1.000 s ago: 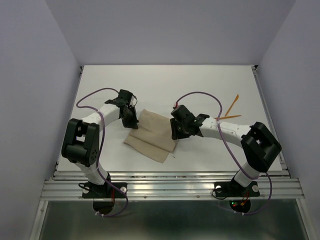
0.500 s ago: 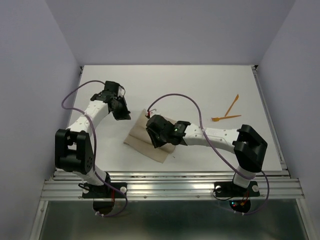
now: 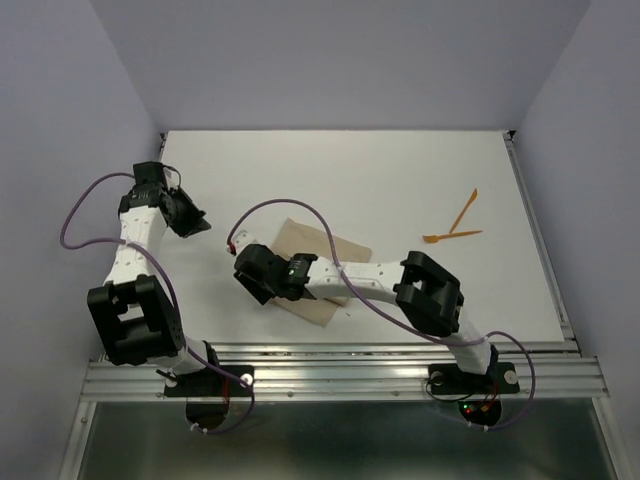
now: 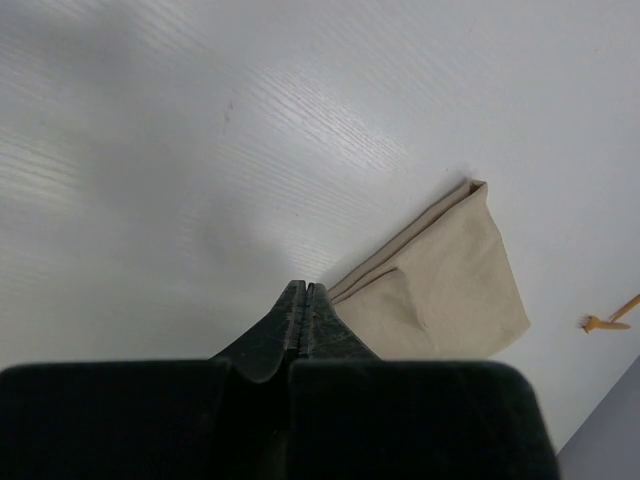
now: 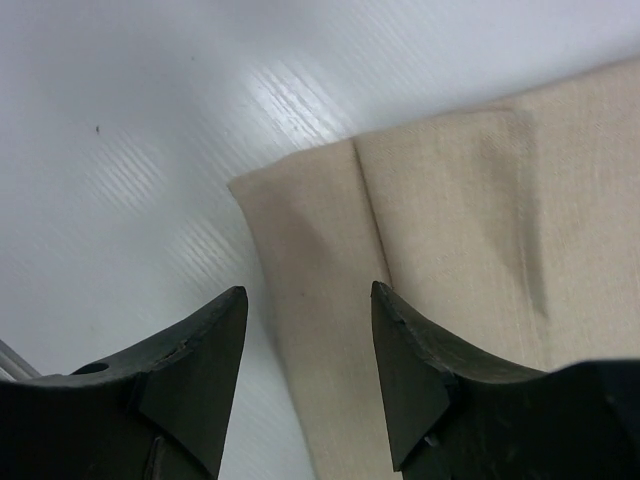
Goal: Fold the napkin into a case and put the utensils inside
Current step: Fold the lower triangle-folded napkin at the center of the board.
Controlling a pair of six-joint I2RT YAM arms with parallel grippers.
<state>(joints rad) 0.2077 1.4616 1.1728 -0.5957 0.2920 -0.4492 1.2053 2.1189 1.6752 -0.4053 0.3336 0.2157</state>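
The napkin [image 3: 303,241] lies folded in layers, a tan cloth at the table's middle. My right gripper [image 3: 250,283] is open over its left corner. In the right wrist view the gripper [image 5: 308,300] hangs just above the cloth [image 5: 460,230], one finger at each side of a folded edge strip, holding nothing. My left gripper [image 3: 193,224] is shut and empty, well to the left of the cloth. The left wrist view shows its closed tips [image 4: 303,292] above bare table, with the napkin [image 4: 450,280] beyond. Two orange utensils [image 3: 464,210] [image 3: 452,237] lie at the far right; both show in the left wrist view [image 4: 610,319].
The white table [image 3: 400,170] has a metal rail along its near edge [image 3: 340,375] and grey walls on three sides. The right arm's purple cable [image 3: 290,207] arcs over the napkin. The right arm stretches across the cloth's near side.
My right gripper has swept left across the napkin to its left corner. My left gripper has pulled away from the cloth to the far left.
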